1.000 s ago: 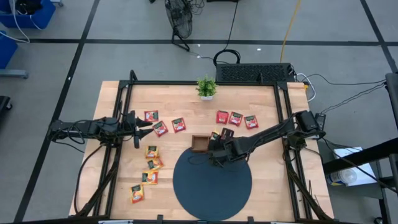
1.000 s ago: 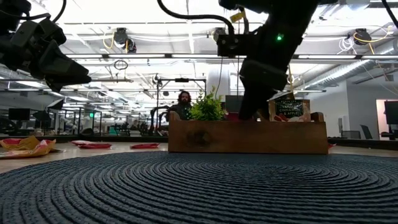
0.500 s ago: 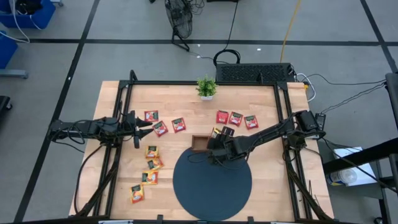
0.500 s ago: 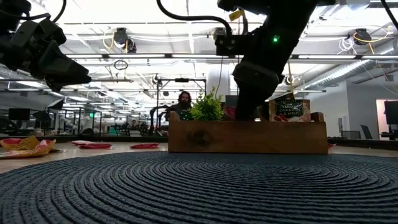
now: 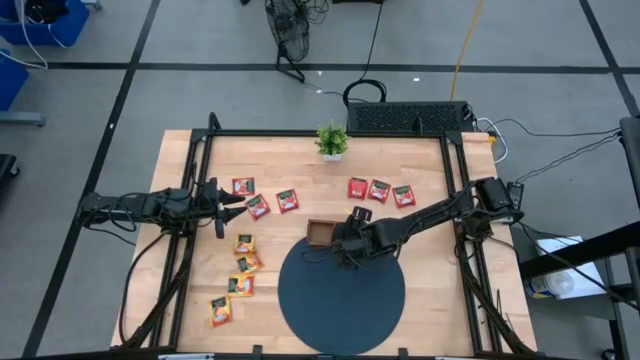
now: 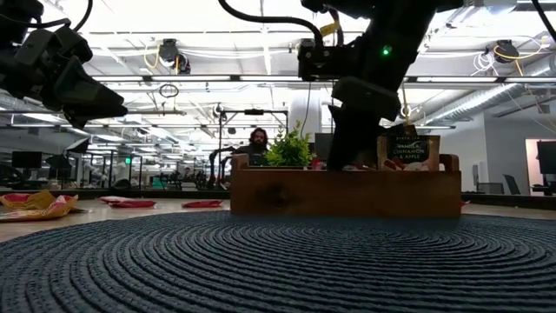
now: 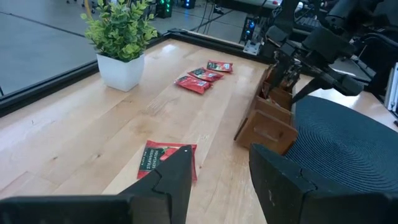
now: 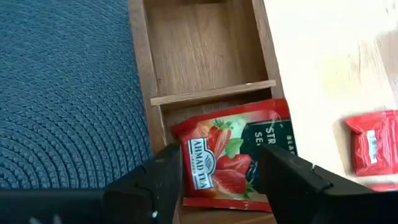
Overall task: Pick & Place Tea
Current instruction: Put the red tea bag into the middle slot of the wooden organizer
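Observation:
The wooden tray (image 5: 321, 232) stands at the far edge of the dark round mat (image 5: 342, 295). My right gripper (image 8: 221, 186) hangs open over the tray's middle compartment. A red strawberry tea sachet (image 8: 235, 158) lies slanted in that compartment, its edges on the tray walls, between and beyond the fingers. Another sachet (image 6: 407, 149) stands upright in the tray. My left gripper (image 7: 217, 180) is open above the table's left part, near a red sachet (image 7: 166, 160) lying flat on the wood. More red sachets (image 5: 379, 190) and yellow-orange ones (image 5: 243, 263) lie on the table.
A small potted plant (image 5: 332, 140) stands at the table's far edge. The tray's end compartment (image 8: 199, 43) holds nothing. A black frame (image 5: 455, 190) runs around the table. In the low view a person (image 6: 257, 143) sits in the room behind.
My right gripper has opened over the tray and let go of the red sachet, which now lies in the middle compartment. In the low view the gripper's lower end stands wider than before. The left arm has kept still.

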Robot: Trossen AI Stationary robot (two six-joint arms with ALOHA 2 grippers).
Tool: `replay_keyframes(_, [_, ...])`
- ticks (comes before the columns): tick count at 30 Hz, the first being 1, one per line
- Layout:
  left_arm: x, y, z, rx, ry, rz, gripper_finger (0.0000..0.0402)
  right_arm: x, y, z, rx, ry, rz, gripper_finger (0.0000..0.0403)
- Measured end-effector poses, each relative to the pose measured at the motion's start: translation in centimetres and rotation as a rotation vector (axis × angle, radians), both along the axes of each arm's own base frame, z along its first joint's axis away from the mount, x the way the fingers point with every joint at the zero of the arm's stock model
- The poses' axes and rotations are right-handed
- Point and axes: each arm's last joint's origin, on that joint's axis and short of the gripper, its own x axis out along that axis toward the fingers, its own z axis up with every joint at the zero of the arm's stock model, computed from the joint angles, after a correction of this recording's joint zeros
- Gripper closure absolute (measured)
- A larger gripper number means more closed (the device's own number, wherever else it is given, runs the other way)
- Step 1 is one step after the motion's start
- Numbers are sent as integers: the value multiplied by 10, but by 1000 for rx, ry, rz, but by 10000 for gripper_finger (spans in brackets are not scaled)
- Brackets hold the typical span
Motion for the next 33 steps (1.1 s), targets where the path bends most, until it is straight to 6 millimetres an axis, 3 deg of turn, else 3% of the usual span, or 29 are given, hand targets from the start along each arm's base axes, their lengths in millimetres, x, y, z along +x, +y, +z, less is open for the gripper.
replay_keyframes(7, [0,0,0,0,0,0,240,0,-4,9,-22,-12,58,211])
replay_keyframes(15, [0,0,0,0,0,0,240,-5,-19,40,-73,-89,85,211])
replay_keyframes(17, [0,0,0,0,0,0,240,-5,-31,44,-64,-86,75,211])
replay_keyframes(22, [0,0,0,0,0,0,240,1,-74,37,151,-34,99,211])
replay_keyframes(27, [0,0,0,0,0,0,240,-1,-113,27,188,47,102,211])
replay_keyframes(33, [0,0,0,0,0,0,240,-2,-127,28,308,14,119,211])
